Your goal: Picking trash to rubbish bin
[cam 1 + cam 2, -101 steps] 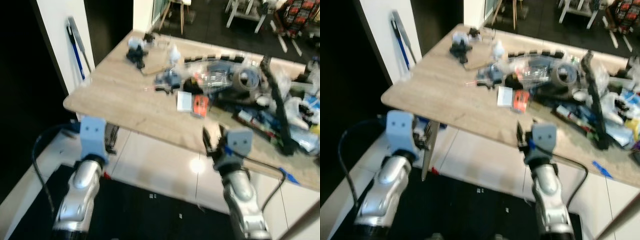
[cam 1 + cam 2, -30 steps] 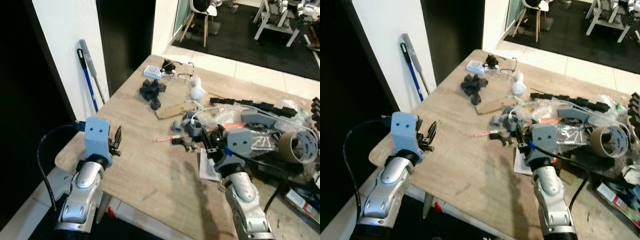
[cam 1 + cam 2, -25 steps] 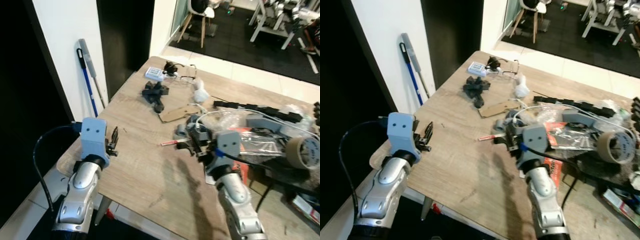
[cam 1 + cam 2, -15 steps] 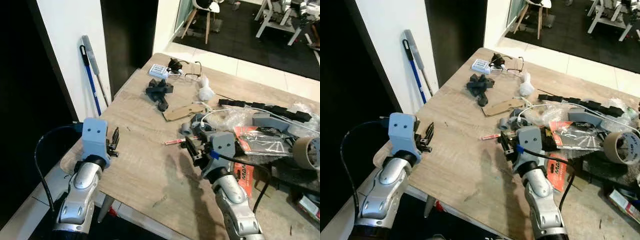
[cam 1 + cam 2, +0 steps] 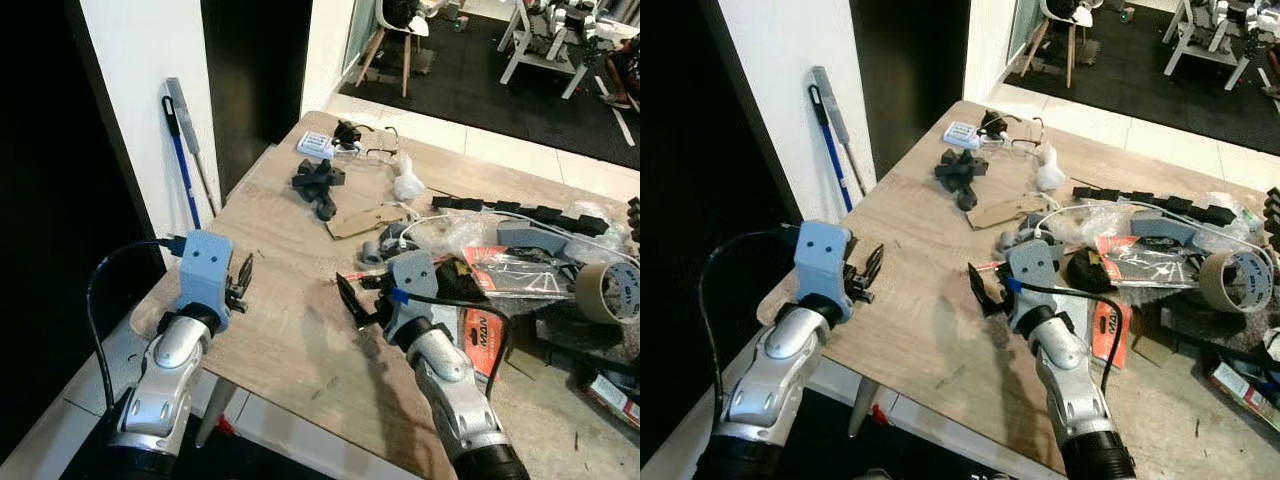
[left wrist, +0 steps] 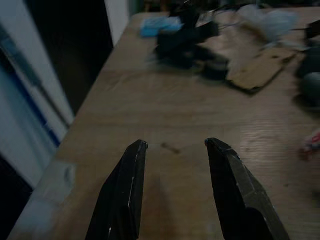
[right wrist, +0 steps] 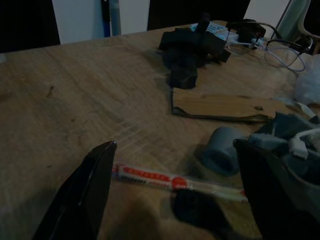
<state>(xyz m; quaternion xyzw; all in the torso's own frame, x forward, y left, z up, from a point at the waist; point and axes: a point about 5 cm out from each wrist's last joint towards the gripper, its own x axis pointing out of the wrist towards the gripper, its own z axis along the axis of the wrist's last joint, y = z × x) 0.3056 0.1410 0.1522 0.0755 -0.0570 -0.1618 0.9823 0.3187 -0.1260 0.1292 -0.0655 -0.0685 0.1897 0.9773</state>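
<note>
A thin red-and-clear wrapper (image 7: 160,177) lies flat on the wooden table (image 5: 290,340), beside a grey cylindrical part (image 7: 222,150). My right gripper (image 7: 175,146) is open just above the table, and the wrapper lies between its wide-spread fingers without touching them. In the eye views the right gripper (image 5: 352,298) sits at the near edge of the clutter, with the wrapper (image 5: 985,266) at its tips. My left gripper (image 6: 176,145) is open and empty above bare wood near the table's left corner, also seen as the left gripper (image 5: 240,282).
A cardboard scrap (image 5: 365,220), black parts (image 5: 318,183), a white crumpled wad (image 5: 405,187) and glasses (image 5: 375,155) lie further back. Plastic bags, a red packet (image 5: 482,338) and a tape roll (image 5: 610,292) crowd the right. A mop (image 5: 185,140) leans on the left wall.
My right gripper has swung left and down to the wrapper's spot. My left gripper has edged a little further over the table. The camera has shifted slightly.
</note>
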